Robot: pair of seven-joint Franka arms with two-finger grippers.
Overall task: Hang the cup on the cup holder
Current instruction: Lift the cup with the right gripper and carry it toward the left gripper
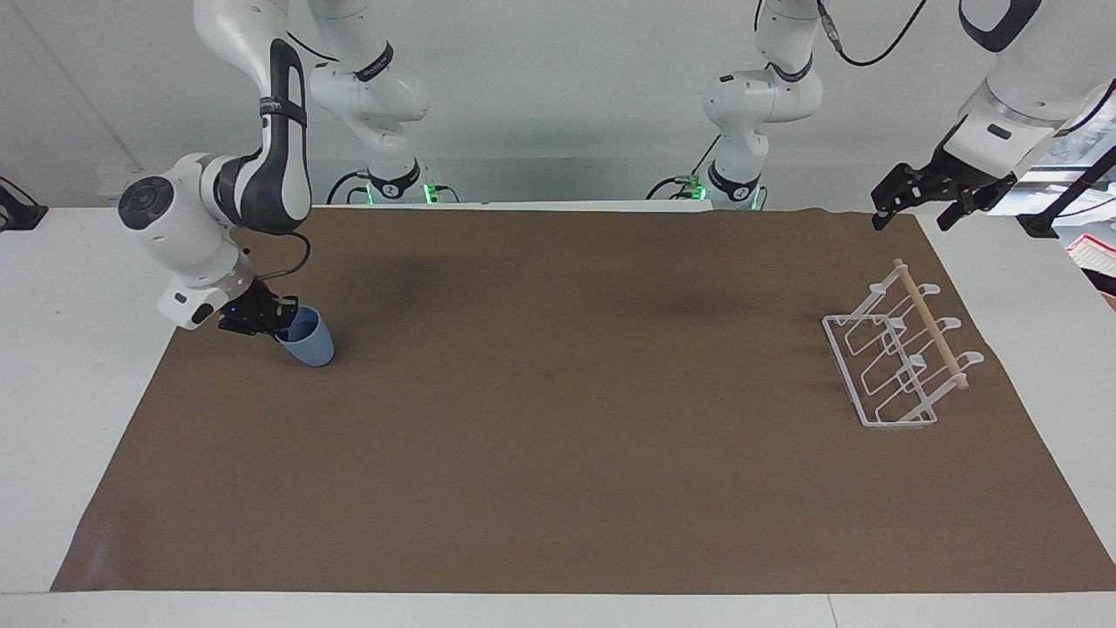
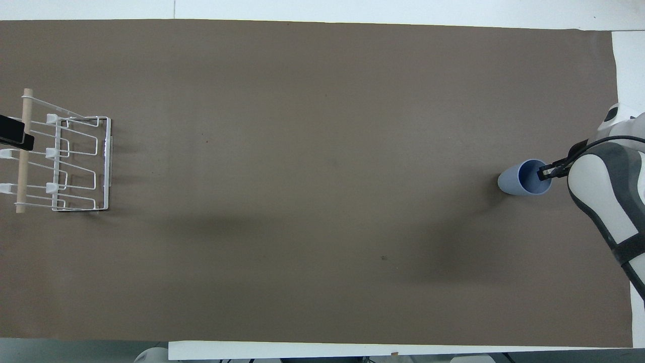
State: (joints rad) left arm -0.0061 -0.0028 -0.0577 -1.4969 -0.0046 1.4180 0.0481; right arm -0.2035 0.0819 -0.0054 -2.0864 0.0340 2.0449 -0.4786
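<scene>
Rim grasp: right gripper (image 1: 277, 326) clamping wall of cup (image 1: 310, 342) at right arm's end of table, left gripper (image 1: 924, 202) waiting open above cup holder (image 1: 898, 358); keeping pinch firm, lifting straight up before carrying.

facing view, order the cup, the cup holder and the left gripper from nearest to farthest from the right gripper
1. The cup, at the right arm's end of the table: the right gripper is shut on its rim.
2. The cup holder, at the left arm's end of the table.
3. The left gripper, open, waiting in the air past the cup holder's end of the brown mat.
</scene>
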